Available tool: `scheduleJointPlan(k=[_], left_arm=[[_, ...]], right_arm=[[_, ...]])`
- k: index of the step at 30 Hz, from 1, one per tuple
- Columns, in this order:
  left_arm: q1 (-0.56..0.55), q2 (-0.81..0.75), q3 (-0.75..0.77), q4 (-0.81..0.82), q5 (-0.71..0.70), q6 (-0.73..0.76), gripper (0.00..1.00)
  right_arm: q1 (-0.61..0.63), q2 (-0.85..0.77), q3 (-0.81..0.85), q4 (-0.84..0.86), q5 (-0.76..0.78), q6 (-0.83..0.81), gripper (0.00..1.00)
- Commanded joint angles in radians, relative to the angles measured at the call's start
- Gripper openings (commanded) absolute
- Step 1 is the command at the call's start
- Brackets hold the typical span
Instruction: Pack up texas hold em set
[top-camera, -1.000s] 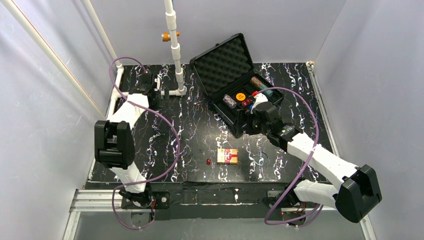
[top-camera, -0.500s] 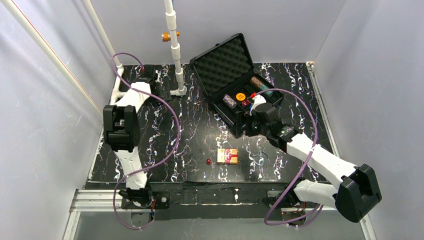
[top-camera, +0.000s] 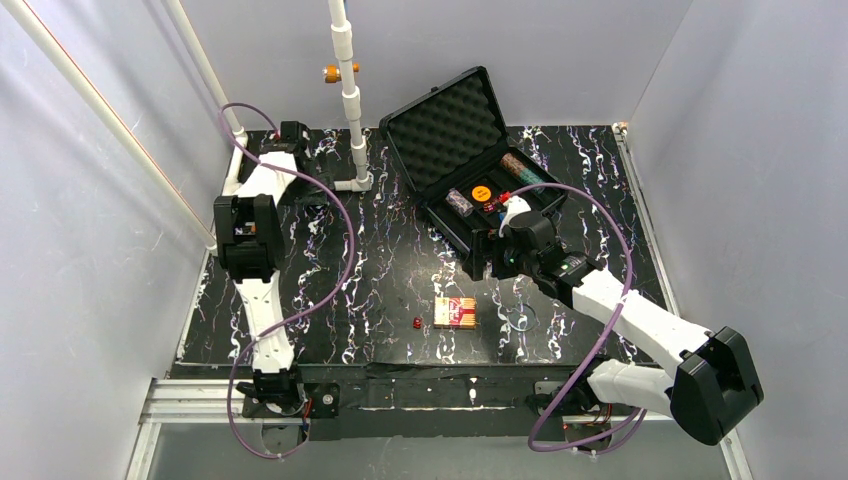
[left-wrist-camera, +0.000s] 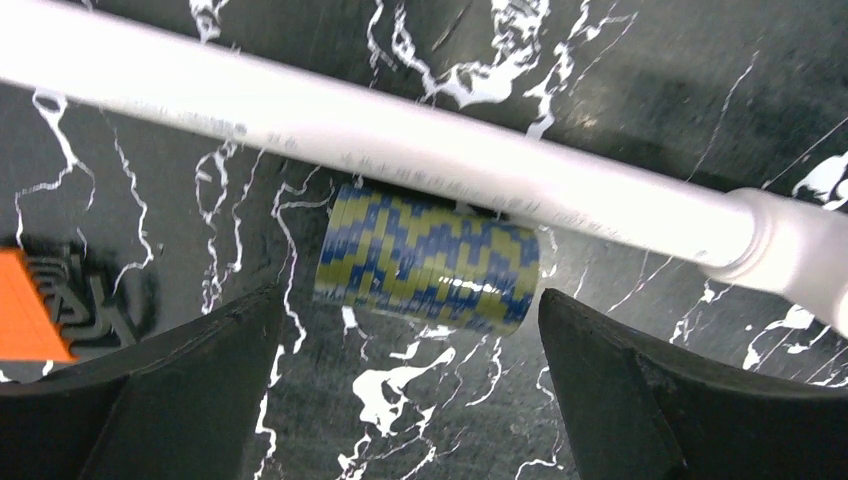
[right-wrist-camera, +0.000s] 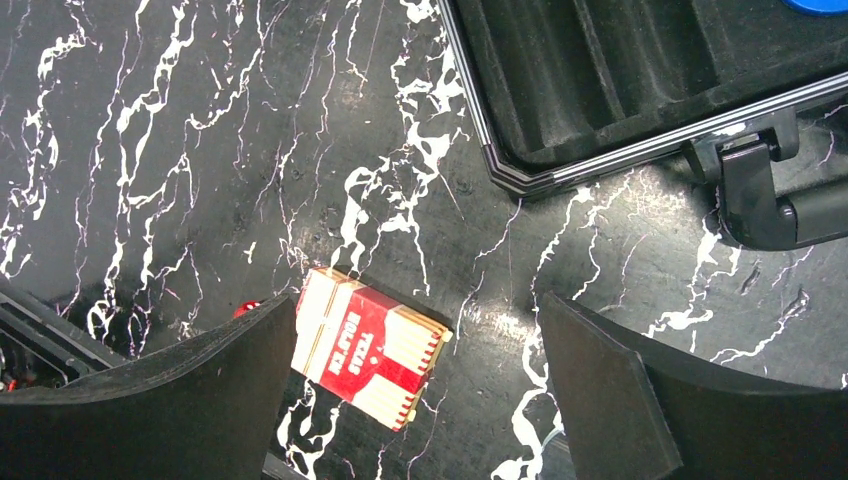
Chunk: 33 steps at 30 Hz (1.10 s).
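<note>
Left gripper (left-wrist-camera: 408, 310) wide over chip stack (left-wrist-camera: 428, 263) lying against pipe (left-wrist-camera: 400, 130) far-left on table (top-camera: 390, 260) — jaws may hit pipe, chips could spill; right gripper (right-wrist-camera: 418, 305) wide above card box (right-wrist-camera: 368, 347) (outside open case (right-wrist-camera: 640, 150)), might clip case corner.

Left wrist view: I see the white pipe (left-wrist-camera: 400, 140) overlapping the upper edge of the chip stack (left-wrist-camera: 428, 262); the frame's left edge crops an orange piece (left-wrist-camera: 25, 320). Right wrist view: the top edge crops a blue disc (right-wrist-camera: 822, 4).

Likely a lab: white enclosure (top-camera: 760, 150), marbled table (top-camera: 400, 270).
</note>
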<state>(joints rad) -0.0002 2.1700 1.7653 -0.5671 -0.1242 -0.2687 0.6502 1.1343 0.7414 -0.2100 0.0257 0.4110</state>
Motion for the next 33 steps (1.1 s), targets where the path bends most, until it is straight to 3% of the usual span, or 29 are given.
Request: scheduleJointPlan(k=[1,9,17,27,33], left_arm=[[-0.001,0.022,0.073,-0.044,0.028,0.026,0.98],[-0.001,0.06,0.104,-0.047,0.039,0.065,0.97],[-0.001,0.067,0.099,-0.044,0.086,0.095,0.77],[-0.001,0.055,0.075,-0.027,0.108,0.104,0.42],[-0.001,0.037,0.057,-0.026,0.113,0.108,0.02]], right_arm=[[0.005,-0.01,0.009,0.014,-0.015,-0.02,0.98],[0.005,0.001,0.006,0.008,-0.017,-0.011,0.98],[0.005,0.01,0.009,0.004,-0.054,0.0,0.98],[0.005,0.034,0.013,0.012,-0.071,0.014,0.98],[0.005,0.051,0.019,0.016,-0.081,0.023,0.99]])
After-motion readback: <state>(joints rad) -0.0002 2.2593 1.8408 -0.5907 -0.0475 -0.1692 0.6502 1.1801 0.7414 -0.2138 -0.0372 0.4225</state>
